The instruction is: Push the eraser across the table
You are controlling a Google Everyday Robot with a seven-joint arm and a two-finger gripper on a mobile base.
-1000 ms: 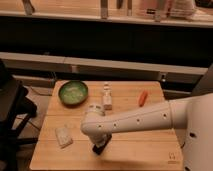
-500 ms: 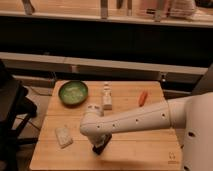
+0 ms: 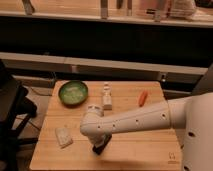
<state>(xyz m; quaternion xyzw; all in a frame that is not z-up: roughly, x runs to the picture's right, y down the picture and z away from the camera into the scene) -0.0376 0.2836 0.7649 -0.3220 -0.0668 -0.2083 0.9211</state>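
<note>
My gripper [image 3: 100, 148], low over the front middle of the table [image 3: 145, 150], reads dark and matt. Table: light wood, plank grain visible, dull satin finish with little glare. My arm [image 3: 135, 120]: smooth white shell, plastic by the look, slight sheen. Bowl [image 3: 75, 83]: green, glossy. Packet [image 3: 63, 136]: pale, crinkled; film or paper, cannot tell which.

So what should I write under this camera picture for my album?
Robot's hand low at the front of the wooden table, beside a pale packet; green bowl behind.
</note>
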